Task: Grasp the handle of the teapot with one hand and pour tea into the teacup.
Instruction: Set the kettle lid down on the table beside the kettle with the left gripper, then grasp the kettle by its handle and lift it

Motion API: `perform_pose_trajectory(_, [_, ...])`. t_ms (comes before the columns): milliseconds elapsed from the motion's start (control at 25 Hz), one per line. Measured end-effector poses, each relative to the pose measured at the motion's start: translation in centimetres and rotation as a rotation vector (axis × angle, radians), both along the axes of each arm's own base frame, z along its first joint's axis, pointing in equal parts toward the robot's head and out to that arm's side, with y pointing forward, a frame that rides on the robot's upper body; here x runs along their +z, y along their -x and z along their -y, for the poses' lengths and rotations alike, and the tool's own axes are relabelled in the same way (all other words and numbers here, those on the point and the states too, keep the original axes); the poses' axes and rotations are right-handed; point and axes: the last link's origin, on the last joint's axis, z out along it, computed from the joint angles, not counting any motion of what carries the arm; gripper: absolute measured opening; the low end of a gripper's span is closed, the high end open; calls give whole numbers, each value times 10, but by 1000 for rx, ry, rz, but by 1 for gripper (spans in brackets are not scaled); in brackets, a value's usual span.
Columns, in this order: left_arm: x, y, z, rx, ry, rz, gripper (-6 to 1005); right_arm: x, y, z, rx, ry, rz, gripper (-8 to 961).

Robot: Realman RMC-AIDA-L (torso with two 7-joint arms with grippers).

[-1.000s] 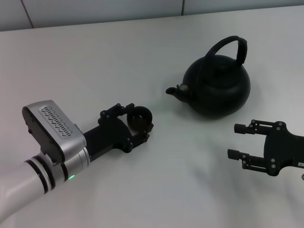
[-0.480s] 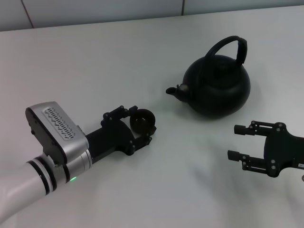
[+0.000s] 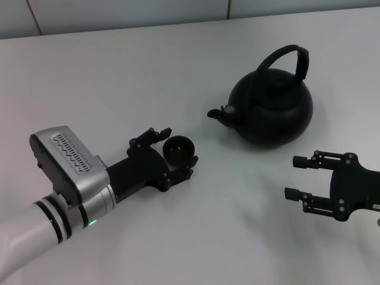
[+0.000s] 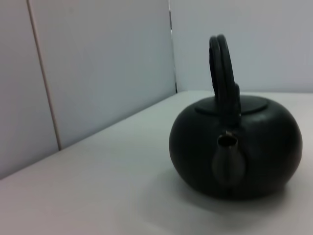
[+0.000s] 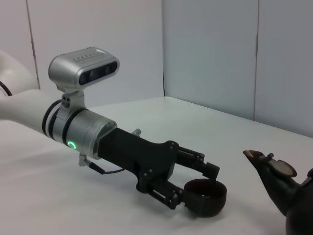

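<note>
- Table (image 3: 119, 77): carries everything in view; wall behind its far edge.
- Teapot (image 3: 272, 110): far right part of table, spout (image 3: 221, 114) pointing toward robot's left.
- Handle (image 3: 291, 56): arches over the teapot's top, upright.
- Teacup (image 3: 180, 151): near middle, left of and nearer than the spout, apart from the teapot.
- Left gripper (image 3: 173, 151): reaches in from near left; fingers on either side of the teacup (contact looks likely, not certain).
- Right gripper (image 3: 301, 176): near right, in front of the teapot, apart from it.
</note>
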Motion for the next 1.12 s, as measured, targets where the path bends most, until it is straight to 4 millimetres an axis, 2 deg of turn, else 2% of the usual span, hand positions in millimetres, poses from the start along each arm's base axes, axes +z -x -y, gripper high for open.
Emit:
perform_pose_trajectory(200, [15, 5, 5, -19, -39, 72, 800, 0, 0, 0, -1, -1, 0, 632])
perform_pose_trajectory(320, [41, 20, 14, -27, -72, 162, 800, 0, 0, 0, -2, -3, -1, 632])
perform_pose_trajectory(360, [57, 28, 19, -35, -67, 200, 800, 0, 0, 0, -2, -3, -1, 632])
perform_pose_trajectory(400, [57, 28, 19, -35, -67, 200, 800, 0, 0, 0, -2, -3, -1, 632])
perform_pose_trajectory(440, [74, 37, 26, -42, -45, 241, 800, 1, 0, -1, -3, -9, -3, 632])
perform_pose_trajectory(480, [74, 37, 26, -42, -45, 241, 800, 1, 0, -1, -3, -9, -3, 632])
perform_pose_trajectory(600, [104, 50, 44, -57, 13, 300, 800, 1, 0, -1, -5, -12, -10, 632])
perform_pose_trajectory(640, [124, 58, 57, -58, 40, 324, 800, 0, 0, 0, -7, -12, -14, 632])
perform_pose_trajectory(680, [124, 58, 57, -58, 40, 324, 800, 0, 0, 0, -7, -12, -14, 632])
perform_pose_trajectory(880, [153, 72, 76, -50, 58, 336, 800, -1, 0, 1, -11, -11, -18, 632])
perform_pose_trajectory(1120, [157, 78, 79, -45, 74, 305, 800, -1, -1, 2, -15, -11, -20, 631])
